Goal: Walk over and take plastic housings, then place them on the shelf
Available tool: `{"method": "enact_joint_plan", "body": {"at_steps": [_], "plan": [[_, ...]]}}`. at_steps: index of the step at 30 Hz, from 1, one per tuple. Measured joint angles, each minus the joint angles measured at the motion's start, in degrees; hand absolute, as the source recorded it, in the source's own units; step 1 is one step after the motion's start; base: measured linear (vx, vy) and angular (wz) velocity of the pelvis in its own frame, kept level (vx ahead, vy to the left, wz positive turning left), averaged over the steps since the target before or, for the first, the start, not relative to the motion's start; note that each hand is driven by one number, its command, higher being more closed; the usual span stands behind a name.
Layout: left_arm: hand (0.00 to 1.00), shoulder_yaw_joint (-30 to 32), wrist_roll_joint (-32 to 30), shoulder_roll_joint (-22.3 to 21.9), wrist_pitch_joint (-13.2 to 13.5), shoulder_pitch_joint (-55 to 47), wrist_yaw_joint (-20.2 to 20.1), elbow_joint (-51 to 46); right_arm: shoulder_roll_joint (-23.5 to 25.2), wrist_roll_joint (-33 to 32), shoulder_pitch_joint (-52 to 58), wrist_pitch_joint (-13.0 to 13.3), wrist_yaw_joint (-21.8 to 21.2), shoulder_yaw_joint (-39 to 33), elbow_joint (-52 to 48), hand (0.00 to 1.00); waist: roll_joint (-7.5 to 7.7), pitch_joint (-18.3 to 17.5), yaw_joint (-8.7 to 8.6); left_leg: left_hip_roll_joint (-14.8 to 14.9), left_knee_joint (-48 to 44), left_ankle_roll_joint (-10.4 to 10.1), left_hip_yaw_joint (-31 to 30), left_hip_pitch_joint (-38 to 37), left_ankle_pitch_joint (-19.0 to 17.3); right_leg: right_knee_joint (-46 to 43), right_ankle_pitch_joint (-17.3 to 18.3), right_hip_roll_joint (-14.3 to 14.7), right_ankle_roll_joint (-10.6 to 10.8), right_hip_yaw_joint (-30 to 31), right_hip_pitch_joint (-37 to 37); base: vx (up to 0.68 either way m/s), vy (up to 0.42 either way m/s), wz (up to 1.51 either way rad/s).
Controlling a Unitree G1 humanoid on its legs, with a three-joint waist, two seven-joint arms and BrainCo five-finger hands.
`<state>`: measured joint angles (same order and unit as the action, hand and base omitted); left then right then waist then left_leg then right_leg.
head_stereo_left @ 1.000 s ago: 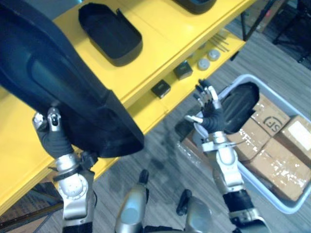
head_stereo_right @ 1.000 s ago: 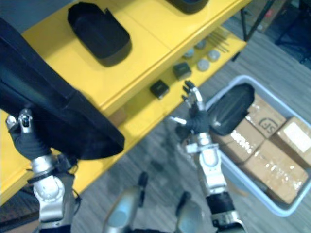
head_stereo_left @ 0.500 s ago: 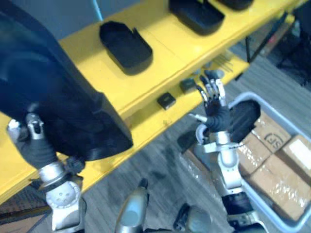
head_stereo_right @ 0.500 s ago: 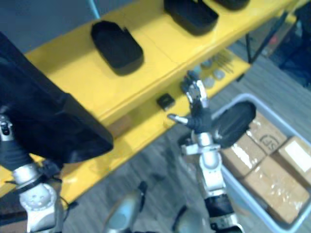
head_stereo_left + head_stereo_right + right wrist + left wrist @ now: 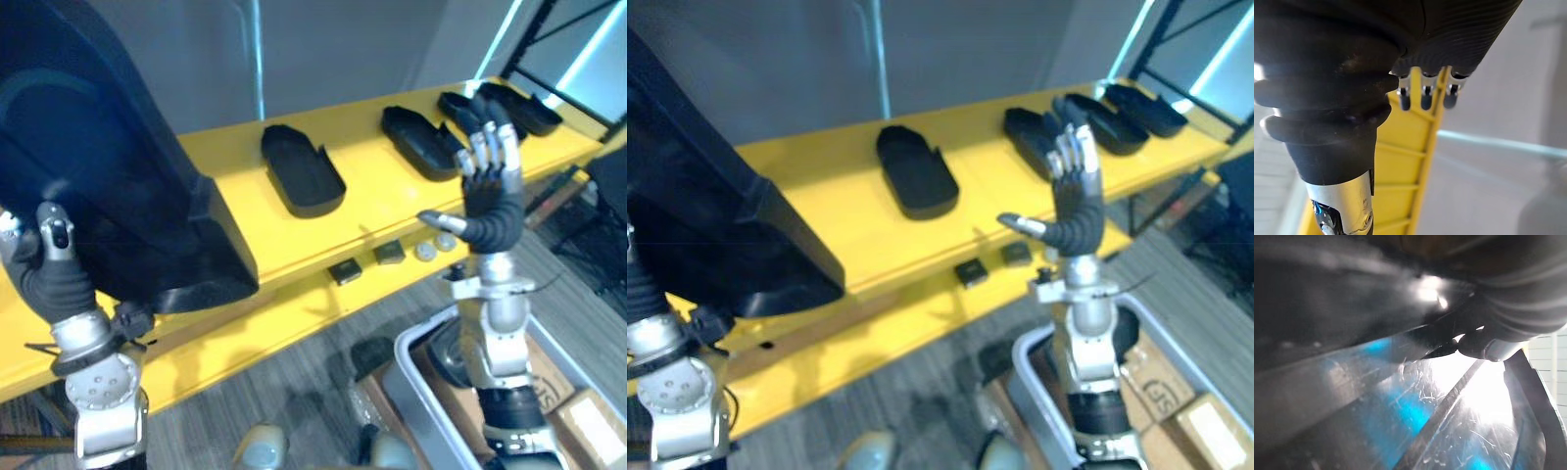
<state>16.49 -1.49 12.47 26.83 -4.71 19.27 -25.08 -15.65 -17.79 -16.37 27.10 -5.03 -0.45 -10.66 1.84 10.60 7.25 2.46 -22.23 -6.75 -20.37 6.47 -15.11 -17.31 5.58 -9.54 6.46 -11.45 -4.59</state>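
- I was at the placing step: the housing was in my left hand, held up at the upper left of the frame, over the near end of the shelf but not yet set down.
- My left thumb lay pressed on the housing's front face. The other fingers were hidden behind it, so I judged the hold a pinch.
- My right hand stood raised at the right of the frame, fingers straight and slightly spread, thumb out to the side, holding nothing.
- Other housings lay in a row along the shelf toward the upper right.
- The bin sat at the lower right.
- Next, I judged, I had to lower the housing onto the bare yellow stretch left of the nearest one, level it, then loosen the thumb.
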Motion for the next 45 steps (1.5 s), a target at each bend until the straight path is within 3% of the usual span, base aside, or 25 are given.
{"method": "enact_joint_plan", "body": {"at_steps": [2,4,7,11,15,19,23,27,32,38,39,42,45], "plan": [[1.0,-0.39,0.04,-1.78,-1.45,-0.03,-0.18,-0.03,-0.51,-2.67,-1.1,-1.41,-2.53,0.37,0.34,0.0,-2.53,-1.4,0.48,2.35,4.84,-1.68,3.25,-1.76,3.19,-0.25,0.74,0.83,-1.24,-1.18,0.11,0.15,-0.24,0.31],[1.0,-0.45,0.17,-2.44,-1.72,-0.03,-0.13,0.08,-0.53,-3.43,-2.5,-2.25,-4.47,1.99,0.66,0.0,-3.6,-1.91,0.48,2.96,8.66,-2.07,4.4,-3.74,5.6,0.38,0.87,0.97,-1.45,-1.51,1.02,0.09,-0.145,0.1],[1.0,-0.47,-0.01,-2.46,-1.75,0.16,0.58,2.37,-0.42,-5.81,-4.93,-2.65,-8.1,6.44,3.19,0.0,-4.35,-2.29,0.4,3.7,10.81,-1.91,5.25,-5.87,6.48,2.67,0.87,1.64,-1.46,-2.31,3.93,0.06,-0.084,0.07],[1.0,-0.23,-1.93,-2.45,-2.74,0.0,3.41,7.03,2.04,-7.27,-8.8,-2.56,-11.97,13.6,5.11,0.0,-3.98,-2.21,1.28,3.75,12.35,-1.83,5.26,-6.56,6.46,3.37,0.64,1.87,-1.1,-2.79,4.46,-0.02,0.007,0.09],[1.0,1.72,-4.1,-2.4,-4.94,-2.56,6.65,8.51,8.91,-7.11,-15.56,-2.65,-13.79,24.55,10.53,0.0,-3.07,-2.48,3.7,2.71,12.72,-0.71,4.94,-6.35,7.06,5.19,-0.39,1.03,-0.52,-3.53,5.11,-0.03,0.035,0.11],[1.0,4.74,-6.19,-2.43,-5.77,-6.03,7.35,8.52,12.41,-5.9,-17.62,-4.08,-13.07,30.5,14.62,0.0,-2.53,-2.78,5.27,1.73,12.86,-0.35,1.85,-6.31,7.24,6.92,-0.39,0.42,-0.46,-7.11,8.01,0.02,0.005,0.4],[1.0,8.06,-4.7,-4.52,-5.71,-11.72,6.09,8.52,11.52,-2.6,-15.97,-6.39,-7.53,31.43,16.36,0.0,-2.17,-2.96,6.13,1.06,11.7,-0.13,0.44,-5.73,7.13,7.23,0.01,0.12,-0.41,-9.56,9.65,0.03,-0.012,0.29],[1.0,6.68,-3.67,-3.81,-5.57,-10.64,1.8,8.52,9.26,-0.07,-7.9,-7.21,-3.25,22.91,16.17,0.0,-1.59,-3.22,4.68,0.02,11.93,0.8,0.64,-3.68,8.86,7.84,0.06,-0.94,-0.51,-12.3,9.82,-0.02,0.013,0.43],[1.0,4.47,-2.93,0.95,-6.13,-3.33,0.35,15.09,2.49,1.94,1.72,-7.08,0.23,11.29,13.78,0.0,-3.41,-1.71,1.88,-0.95,11.46,1.32,2.77,-2.49,9.72,5.38,0.19,-2.49,-0.4,-10.56,7.61,-0.07,0.049,-0.09],[1.0,3.19,-0.86,7.78,-14.57,7.73,2.29,28.91,0.71,2.77,7.79,-3.65,0.97,2.5,2.72,0.0,-2.56,-0.51,-3.09,-0.73,13.62,2.31,11.58,-3.46,10.42,0.84,0.56,-3.94,0.04,-3.19,1.4,-0.07,0.037,-0.53],[1.0,3.09,-0.7,8.88,-17.6,10.35,3.97,31.91,-0.23,2.68,8.58,-3.35,0.35,1.98,0.69,0.0,-2.34,-0.05,-4.85,-0.52,14.46,2.81,14.18,-3.23,10.71,0.3,0.53,-4.17,0.17,-1.68,-0.25,-0.03,0.025,-0.38],[1.0,3.24,1.75,10.9,-22.09,15.08,5.84,37.32,-1.8,2.61,10.21,-3.48,-0.13,1.9,-1.26,0.0,-2.51,1.0,-6.75,0.44,14.96,2.94,19.89,-2.4,11.02,-1.05,0.47,-4.65,0.35,0.63,-3.37,-0.02,0.021,-0.27],[1.0,3.53,4.12,12.62,-25.82,20.07,7.34,41.0,-2.82,1.81,11.14,-4.07,0.06,1.08,-2.27,0.0,-2.8,2.47,-8.0,0.34,14.7,1.64,21.35,-0.41,12.01,-2.71,0.43,-5.12,0.75,1.75,-6.28,0.03,0.005,-0.09]]}}
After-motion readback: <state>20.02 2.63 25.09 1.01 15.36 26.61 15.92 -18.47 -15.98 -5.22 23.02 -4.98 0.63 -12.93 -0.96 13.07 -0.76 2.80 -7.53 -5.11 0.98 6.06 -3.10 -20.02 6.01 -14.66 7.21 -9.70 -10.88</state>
